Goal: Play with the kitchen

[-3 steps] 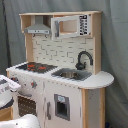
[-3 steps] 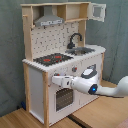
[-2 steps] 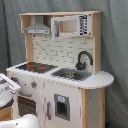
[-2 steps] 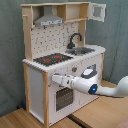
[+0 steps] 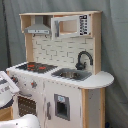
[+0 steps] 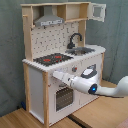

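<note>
The kitchen (image 5: 60, 95) (image 6: 37, 85) is a tall white and light-wood toy. It has a black-red hob (image 5: 36, 66) (image 6: 53, 59), a black faucet (image 5: 83, 59) (image 6: 75, 39), a steel sink (image 5: 71, 75) (image 6: 83, 50) and a grey hood (image 5: 37, 27) (image 6: 50, 21). In the second exterior view my gripper (image 6: 55, 75) reaches in from the right and is at the front panel just below the hob, above the windowed oven door (image 6: 62, 98). The first exterior view shows only part of my arm (image 5: 5, 87), at its left edge.
A wooden floor (image 6: 105, 112) lies in front of the kitchen. A grey curtain (image 5: 115, 50) hangs behind it. An upper cabinet door (image 6: 98, 11) stands open at the top right. The white arm (image 6: 112, 90) stretches across the second exterior view's right.
The gripper has stayed in place at the front panel; the kitchen looks unchanged.
</note>
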